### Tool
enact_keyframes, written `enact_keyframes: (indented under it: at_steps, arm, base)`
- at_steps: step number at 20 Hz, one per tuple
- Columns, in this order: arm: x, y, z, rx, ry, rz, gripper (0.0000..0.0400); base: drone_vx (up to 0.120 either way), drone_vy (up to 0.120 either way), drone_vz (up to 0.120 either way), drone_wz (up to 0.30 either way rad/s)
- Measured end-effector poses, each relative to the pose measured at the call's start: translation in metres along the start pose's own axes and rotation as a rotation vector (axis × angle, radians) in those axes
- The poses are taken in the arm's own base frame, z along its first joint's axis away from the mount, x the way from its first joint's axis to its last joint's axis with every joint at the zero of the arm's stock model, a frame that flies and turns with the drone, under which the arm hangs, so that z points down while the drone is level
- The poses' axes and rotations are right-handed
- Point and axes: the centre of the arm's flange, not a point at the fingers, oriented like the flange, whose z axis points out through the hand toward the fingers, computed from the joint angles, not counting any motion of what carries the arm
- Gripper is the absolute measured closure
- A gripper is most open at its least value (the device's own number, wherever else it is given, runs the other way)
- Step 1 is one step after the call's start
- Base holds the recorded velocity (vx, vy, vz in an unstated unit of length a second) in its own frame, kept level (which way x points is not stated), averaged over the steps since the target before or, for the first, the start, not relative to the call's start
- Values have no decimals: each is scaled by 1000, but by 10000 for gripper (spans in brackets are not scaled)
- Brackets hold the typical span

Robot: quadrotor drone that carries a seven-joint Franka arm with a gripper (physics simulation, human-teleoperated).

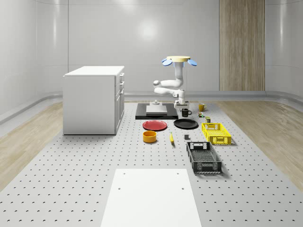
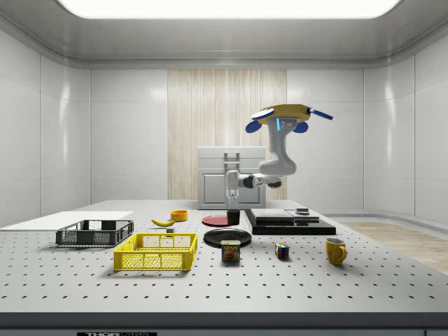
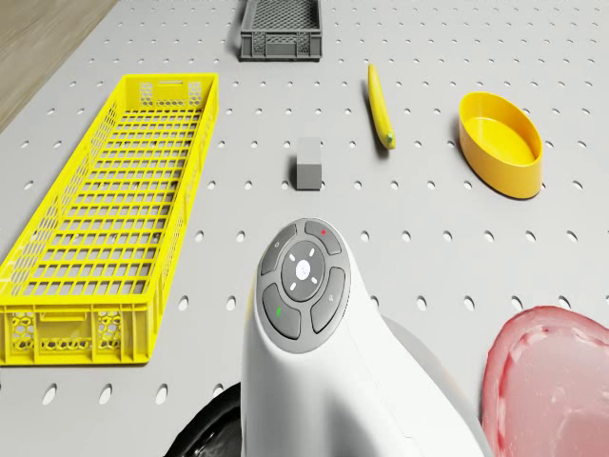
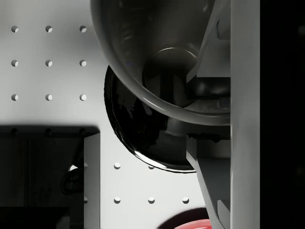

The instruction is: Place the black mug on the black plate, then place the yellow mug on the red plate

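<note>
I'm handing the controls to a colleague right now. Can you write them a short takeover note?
Drone hovers above the dark platform, by the black mug.
Gripper holds the black mug, one finger inside its rim in the wrist view.
Black mug is held up above the black plate, not on it yet.
Yellow mug stands on the table, untouched; red plate bare.
Done: nothing placed. Left: both mugs.

- two mugs: a black mug [image 1: 185, 112], a yellow mug [image 1: 201, 107]
- two plates: a red plate [image 1: 155, 125], a black plate [image 1: 185, 124]
- two crates: a yellow crate [image 1: 216, 133], a black crate [image 1: 203, 157]
- one yellow bowl [image 1: 149, 136]
- one banana [image 1: 171, 137]
- one white cabinet [image 1: 93, 99]
</note>
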Motion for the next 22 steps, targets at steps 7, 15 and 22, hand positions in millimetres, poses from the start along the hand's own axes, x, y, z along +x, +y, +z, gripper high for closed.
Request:
enact_keyframes:
  at_steps: [7,15,22]
  arm:
    - [0,0,6,0,0,0,300]
    - [0,0,36,0,0,0,300]
    - [0,0,62,0,0,0,300]
  base:
    - [51,0,0,0]
    - [0,0,0,0]
    - [0,0,0,0]
